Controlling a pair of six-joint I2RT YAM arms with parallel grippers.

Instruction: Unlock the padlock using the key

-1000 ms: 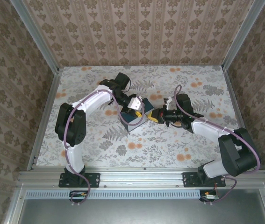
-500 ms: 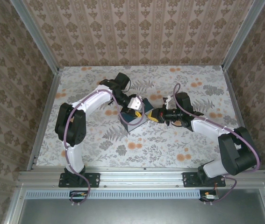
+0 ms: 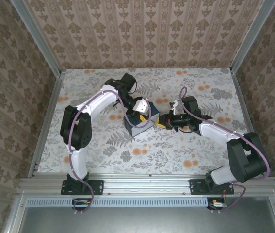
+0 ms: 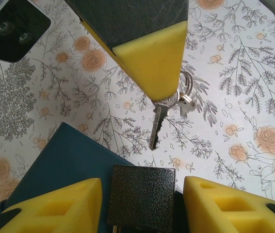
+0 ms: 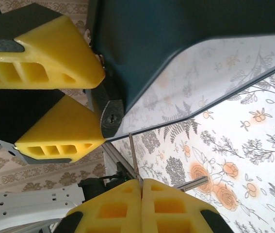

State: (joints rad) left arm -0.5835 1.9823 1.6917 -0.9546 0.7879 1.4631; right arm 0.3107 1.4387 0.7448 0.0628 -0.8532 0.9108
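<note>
Right fingers [image 5: 113,206] pinch two ringed keys [image 4: 157,124]; left fingers [image 4: 55,206] grip one padlock [image 4: 142,194].

Swung the left gripper, eased the key back.
Swung the left gripper [image 3: 138,115], padlock [image 4: 139,196] between its fingers, with the blue box [image 3: 143,125] still slanted to the table edges; drew the right gripper [image 3: 162,122], key [image 4: 157,127] at its fingertips, slightly away from the left fingers.

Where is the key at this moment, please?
In the left wrist view, the key hangs from the right gripper, just short of the black padlock.
</note>
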